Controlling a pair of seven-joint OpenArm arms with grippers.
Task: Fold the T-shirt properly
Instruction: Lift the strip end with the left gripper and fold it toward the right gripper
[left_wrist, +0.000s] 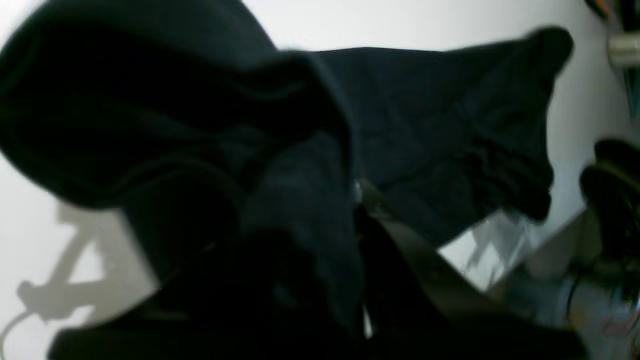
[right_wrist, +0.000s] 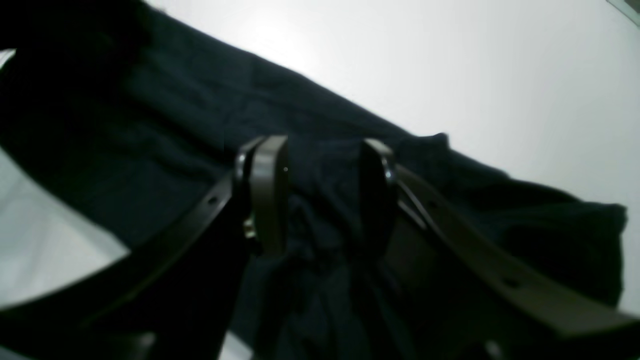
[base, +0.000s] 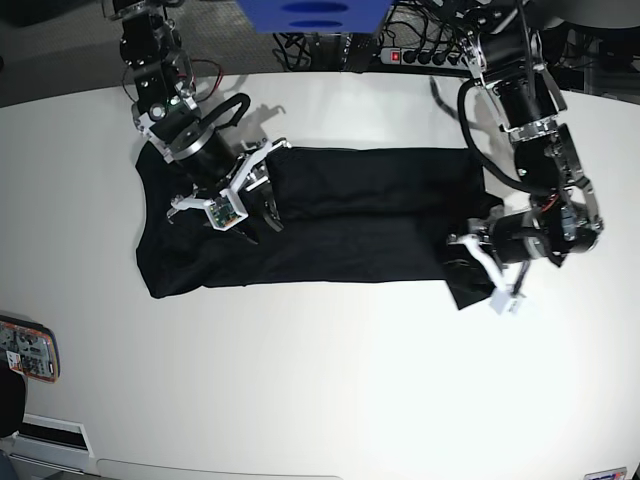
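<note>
The right end effector (right_wrist: 320, 195) stands partly open with nothing between its two pads, held above the T-shirt (base: 330, 225); in the base view it (base: 255, 205) sits at the left of the frame, over the garment's left end, near the upper edge of the cloth. The left end effector (base: 470, 258) is at the right of the frame, low on the shirt's right end; its own wrist view is blurred and filled with black fabric draped close over the camera, but the jaws look nearly closed and cloth hangs around them, so I judge it pinches a thin fold of the hem or corner there. Holding the right end makes sense for a fold: with a grip at that end, the soft thin fabric can be lifted and carried over as one flap. The T-shirt lies stretched as a long dark band across the middle of the white desk (base: 330, 380), already narrowed lengthwise, with a lower layer showing along its front edge. Beyond it, a power strip (base: 425, 55) and cables lie at the top of the frame, and a small coloured device (base: 28, 350) rests near the lower left edge, well apart from the cloth.
</note>
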